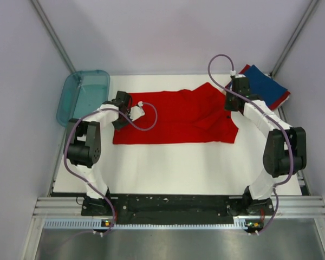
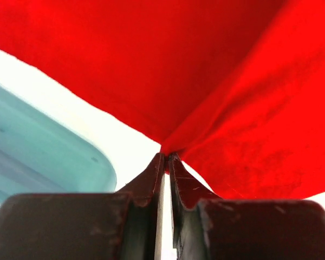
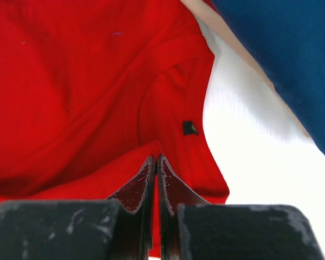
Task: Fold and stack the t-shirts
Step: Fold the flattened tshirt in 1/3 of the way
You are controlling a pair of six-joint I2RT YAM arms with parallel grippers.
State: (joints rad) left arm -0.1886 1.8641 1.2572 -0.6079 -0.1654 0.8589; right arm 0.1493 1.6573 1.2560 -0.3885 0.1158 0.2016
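Note:
A bright red t-shirt (image 1: 179, 116) lies spread and partly folded across the middle of the white table. My left gripper (image 1: 131, 112) is shut on its left edge; in the left wrist view (image 2: 167, 156) the cloth (image 2: 206, 76) bunches at the fingertips and hangs lifted. My right gripper (image 1: 231, 104) is shut on the shirt's right edge, and the right wrist view (image 3: 155, 158) shows red cloth (image 3: 76, 97) pinched between the closed fingers. A folded navy blue t-shirt (image 1: 265, 84) lies on a folded red one at the back right and also shows in the right wrist view (image 3: 292, 59).
A translucent teal plastic tray (image 1: 84, 95) stands at the back left, close to my left gripper, and shows in the left wrist view (image 2: 38, 157). The table's white cover (image 1: 173, 168) stretches in front of the shirt. Grey walls enclose the table.

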